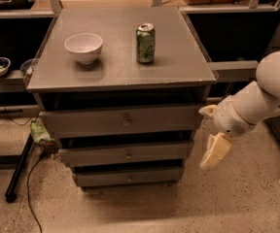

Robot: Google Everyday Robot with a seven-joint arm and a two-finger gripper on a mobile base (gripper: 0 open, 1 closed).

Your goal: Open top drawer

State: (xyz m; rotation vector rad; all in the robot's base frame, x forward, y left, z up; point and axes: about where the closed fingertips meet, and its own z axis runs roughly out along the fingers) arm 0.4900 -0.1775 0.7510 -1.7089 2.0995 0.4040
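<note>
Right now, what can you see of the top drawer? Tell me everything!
The top drawer is the widest of three grey drawers, sitting just under the tabletop with a dark gap above it. Its front is a flat, dull grey panel with one small round metal knob in the middle. It looks pushed in, not pulled out yet. Nothing touches it: the gripper hangs off to its right, lower than the knob, pointing downward.
</note>
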